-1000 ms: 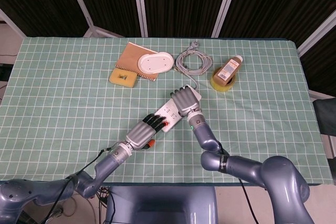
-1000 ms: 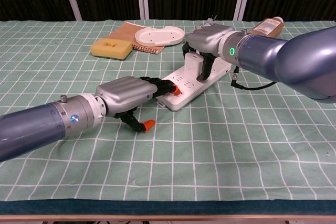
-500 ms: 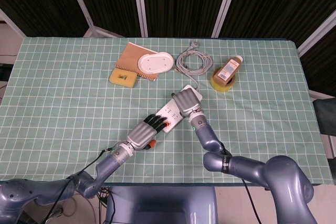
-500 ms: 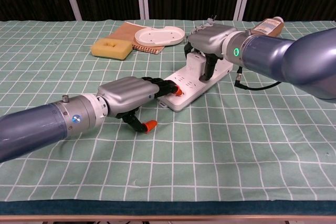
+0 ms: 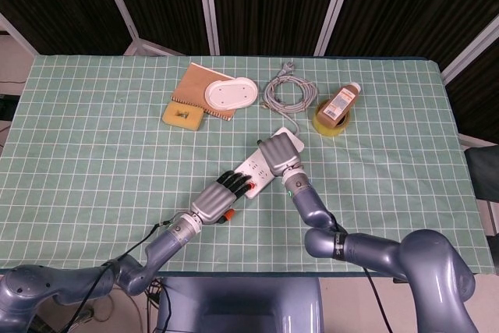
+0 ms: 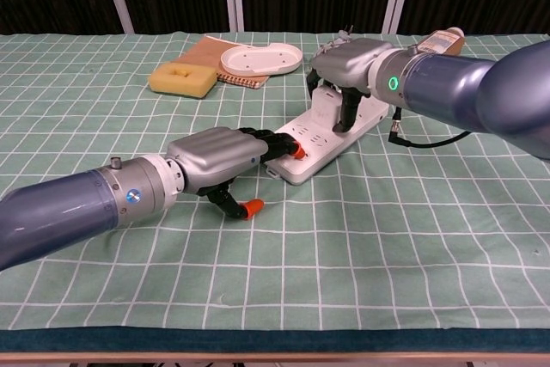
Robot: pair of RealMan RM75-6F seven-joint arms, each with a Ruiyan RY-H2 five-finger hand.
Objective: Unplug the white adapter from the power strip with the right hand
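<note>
The white power strip [image 5: 251,168] [image 6: 319,140] lies aslant in the middle of the table. A white adapter [image 6: 330,108] stands on its far half. My right hand [image 5: 274,154] [image 6: 347,63] is clasped over the adapter from above, fingers down both sides; in the head view the hand hides it. I cannot tell whether the plug is still seated. My left hand [image 5: 217,197] [image 6: 218,158] lies flat at the strip's near end, its dark fingers [image 6: 277,138] pressing on the strip.
At the back lie a brown notebook [image 5: 192,82] carrying a white oval dish [image 5: 231,93], a yellow sponge [image 5: 182,115], a coiled grey cable [image 5: 287,93] and a brown bottle [image 5: 341,101] resting on a tape roll [image 5: 330,125]. The strip's grey cord [image 6: 423,139] runs back to the coil.
The power strip, with both hands on it, has slid a little toward the right. My right hand has kept its hold on the adapter.
</note>
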